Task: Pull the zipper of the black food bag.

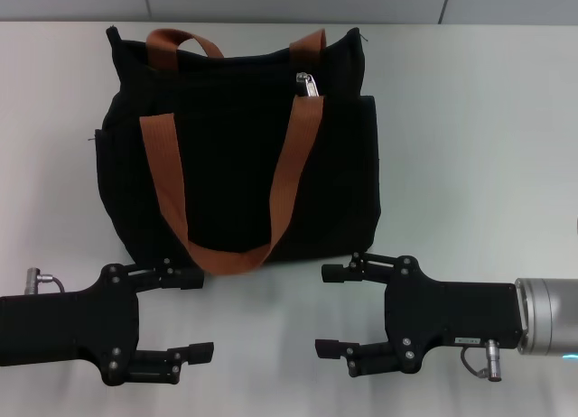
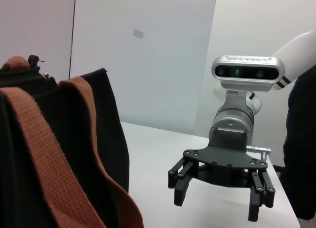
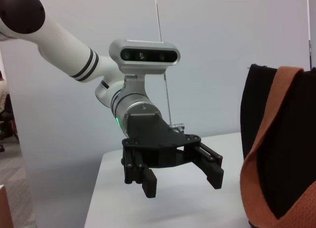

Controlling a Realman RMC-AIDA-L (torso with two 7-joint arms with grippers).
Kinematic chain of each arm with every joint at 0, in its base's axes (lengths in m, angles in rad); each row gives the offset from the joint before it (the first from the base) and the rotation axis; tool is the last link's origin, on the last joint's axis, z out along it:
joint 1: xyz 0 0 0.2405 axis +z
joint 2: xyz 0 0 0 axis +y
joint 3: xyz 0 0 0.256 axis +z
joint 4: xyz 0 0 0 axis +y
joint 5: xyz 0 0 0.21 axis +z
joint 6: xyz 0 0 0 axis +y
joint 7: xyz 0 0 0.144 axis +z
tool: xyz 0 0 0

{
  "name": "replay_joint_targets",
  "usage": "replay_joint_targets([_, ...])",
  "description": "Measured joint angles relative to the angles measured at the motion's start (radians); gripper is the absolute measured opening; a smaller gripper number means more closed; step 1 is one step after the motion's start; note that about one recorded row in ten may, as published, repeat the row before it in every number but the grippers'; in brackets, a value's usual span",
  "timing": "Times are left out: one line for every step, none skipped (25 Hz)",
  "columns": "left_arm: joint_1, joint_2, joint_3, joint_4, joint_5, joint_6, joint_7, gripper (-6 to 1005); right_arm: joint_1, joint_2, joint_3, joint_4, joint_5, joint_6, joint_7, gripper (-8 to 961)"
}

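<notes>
The black food bag [image 1: 235, 155] stands on the white table, one of its two orange-brown straps [image 1: 293, 164] hanging down its front. The silver zipper pull [image 1: 309, 83] sits on the top zip track toward the bag's right end. My left gripper [image 1: 194, 314] is open and empty, just in front of the bag's lower left corner. My right gripper [image 1: 330, 310] is open and empty, in front of the bag's lower right corner. The two grippers face each other. The left wrist view shows the bag [image 2: 49, 154] and the right gripper [image 2: 217, 203]. The right wrist view shows the bag [image 3: 291, 154] and the left gripper [image 3: 180, 181].
The white table [image 1: 470, 146] stretches to the right and left of the bag. A grey wall runs behind the table's far edge [image 1: 452, 20].
</notes>
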Motion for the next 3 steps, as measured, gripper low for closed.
replay_joint_targets([0.000, 0.000, 0.000, 0.000, 0.000, 0.000, -0.001, 824, 0.000, 0.000, 0.000, 0.000, 0.001, -0.001, 0.000, 834])
replay_joint_targets([0.000, 0.000, 0.000, 0.000, 0.001, 0.001, -0.002, 824, 0.000, 0.000, 0.000, -0.001, 0.002, -0.002, 0.000, 834])
replay_joint_targets([0.000, 0.000, 0.000, 0.000, 0.001, 0.001, -0.002, 824, 0.000, 0.000, 0.000, -0.001, 0.002, -0.002, 0.000, 834])
